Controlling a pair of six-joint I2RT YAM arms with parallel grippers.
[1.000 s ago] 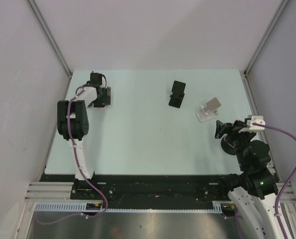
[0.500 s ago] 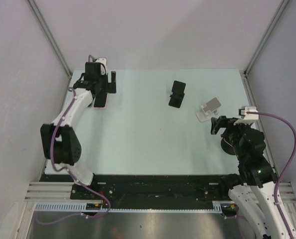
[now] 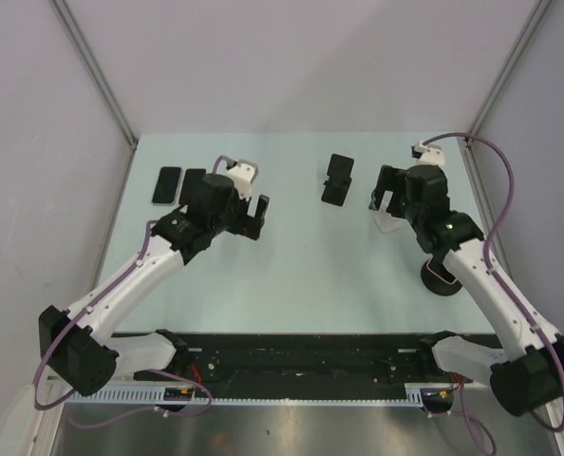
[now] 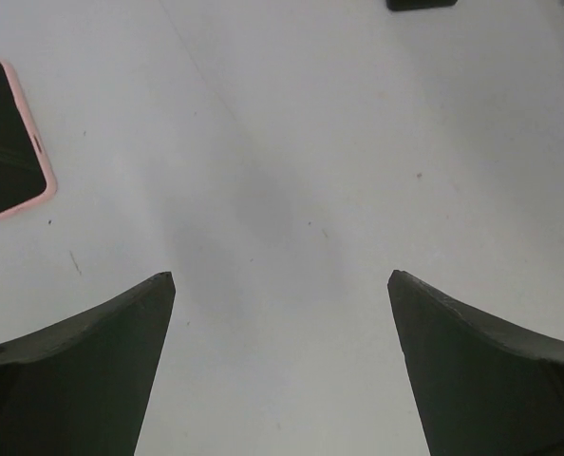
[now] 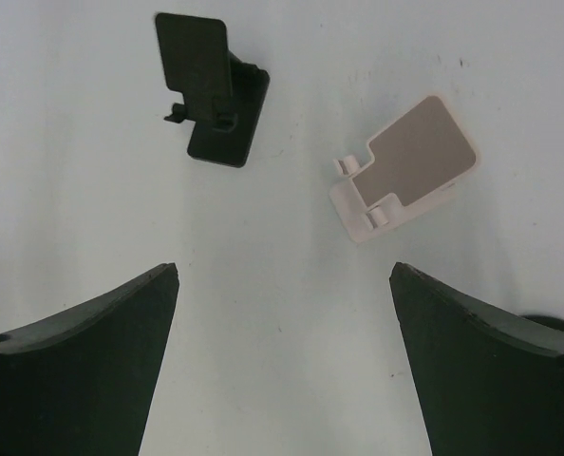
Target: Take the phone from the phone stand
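Two phones [image 3: 167, 185] lie flat nr far-left corner, long axis near-to-far, nearer left claw [image 4: 282, 285] than right claw [image 5: 284, 275]; both claws open, stands [image 5: 211, 90] empty.

Bright, even, diffuse light falls from overhead, so the pale table [image 3: 291, 275] reads nearly white, with no hard glare and only faint, soft-edged shadows. In the left wrist view a dim grey smudge of shadow lies across the middle of the surface. Both wrist views are sharp at table level, while the near fingers [image 4: 83, 380] at the bottom edge are dark, underlit and slightly soft.
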